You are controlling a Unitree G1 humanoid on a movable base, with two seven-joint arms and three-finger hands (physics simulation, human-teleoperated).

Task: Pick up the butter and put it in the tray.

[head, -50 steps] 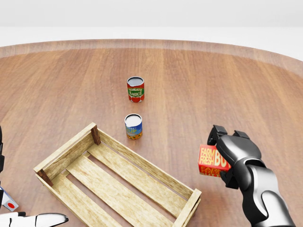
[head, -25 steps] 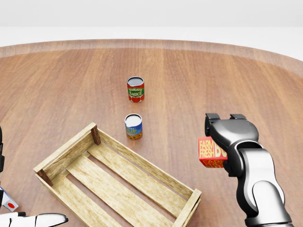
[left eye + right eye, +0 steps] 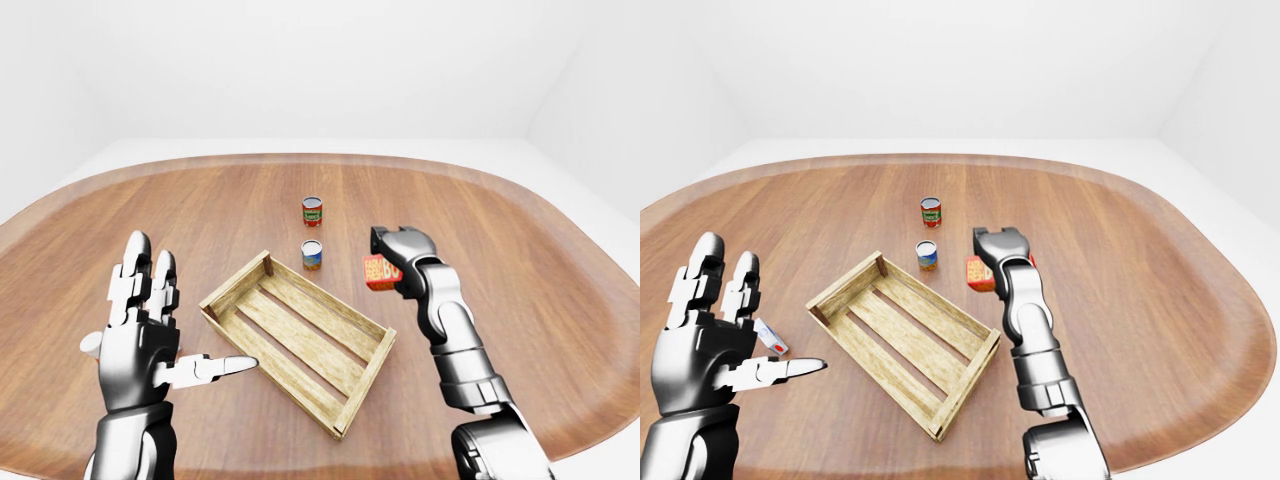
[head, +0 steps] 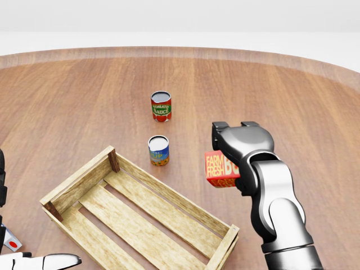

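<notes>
The butter [image 4: 221,169] is a red and orange box marked "FARM FRESH", held off the table in my right hand [image 4: 232,151], whose fingers close round it. It hangs just right of the wooden tray [image 4: 90,174], near the tray's right rim and a little above it. The tray is a slatted crate lying diagonally with nothing inside. My left hand [image 3: 150,335] is raised at the left of the left-eye view, fingers spread wide, holding nothing.
A tomato sauce can [image 4: 161,106] and a smaller blue-labelled can [image 4: 158,150] stand above the tray in the head view. A small white and red object [image 3: 771,338] lies on the table left of the tray. The round wooden table [image 3: 560,300] reaches out on all sides.
My right hand has carried the butter leftward toward the tray and slightly up. The left hand, the cans and the tray have not moved.
</notes>
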